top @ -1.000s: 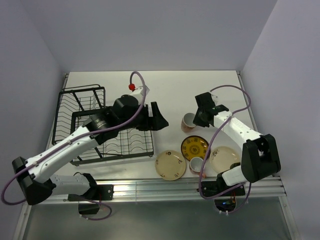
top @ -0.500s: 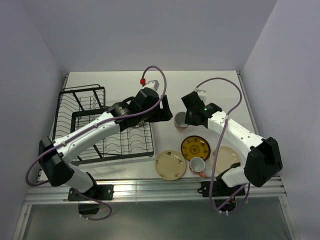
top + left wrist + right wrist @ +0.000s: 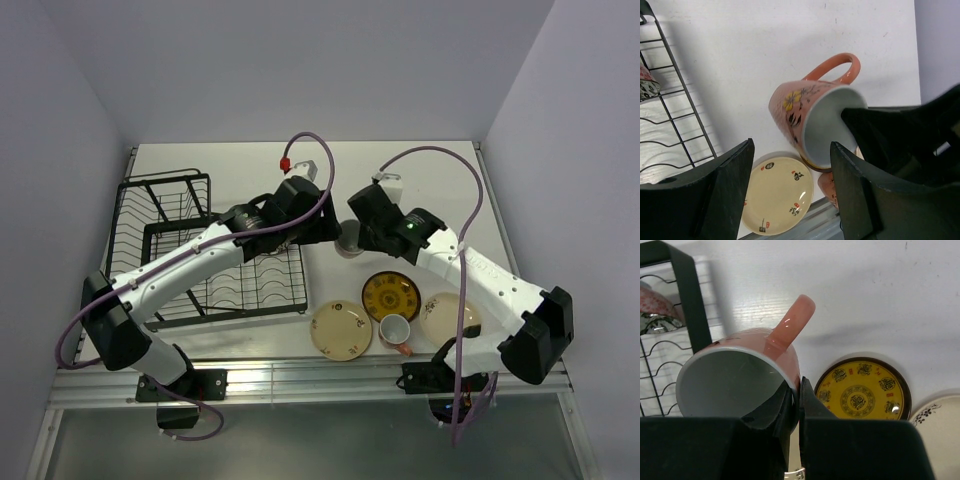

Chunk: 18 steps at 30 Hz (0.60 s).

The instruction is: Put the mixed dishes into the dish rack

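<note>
Pinching mug (image 3: 735,380) at the rim with right gripper (image 3: 796,402), jaws narrow, one finger inside the cup and one outside. Holding it tipped on its side, lifted off table (image 3: 420,165), just right of rack (image 3: 160,185), handle (image 3: 790,322) pointing away from the fingers. Facing it with left gripper (image 3: 790,190), jaws wide to either side of the mug, not touching. Below on the table: yellow plate (image 3: 390,296), left cream plate (image 3: 341,330), right cream plate (image 3: 450,318), second mug (image 3: 396,331) between the two. In the rack, partly seen at the edge: small patterned bowl (image 3: 646,87).
</note>
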Motion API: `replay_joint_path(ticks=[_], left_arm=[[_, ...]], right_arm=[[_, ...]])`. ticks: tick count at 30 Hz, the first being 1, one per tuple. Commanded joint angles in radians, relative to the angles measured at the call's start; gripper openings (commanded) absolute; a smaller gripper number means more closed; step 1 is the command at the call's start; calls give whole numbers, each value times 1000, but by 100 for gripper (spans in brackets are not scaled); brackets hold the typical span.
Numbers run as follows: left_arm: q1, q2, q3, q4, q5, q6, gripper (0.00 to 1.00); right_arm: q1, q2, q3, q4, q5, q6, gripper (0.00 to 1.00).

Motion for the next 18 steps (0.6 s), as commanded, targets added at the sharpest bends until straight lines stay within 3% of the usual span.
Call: replay_joint_path(ticks=[1, 10, 13, 14, 15, 16, 18], left_arm=[[-6, 21, 11, 29, -15, -16, 68], [-20, 46, -6, 33, -5, -21, 55], [-20, 35, -23, 45, -3, -21, 35], [-20, 31, -30, 51, -2, -19, 16], [-20, 20, -34, 58, 1, -13, 5], [-18, 14, -34, 64, 1, -4, 0], [-18, -6, -40, 79, 8, 14, 0]], right_arm=[[43, -71, 94, 11, 73, 46, 0], [115, -85, 153, -14, 121, 55, 0], [138, -99, 156, 2, 124, 46, 0], [140, -101, 160, 0, 121, 40, 0], [141, -99, 165, -3, 116, 37, 0], [140, -99, 173, -9, 109, 34, 0], [141, -99, 179, -11, 96, 15, 17]])
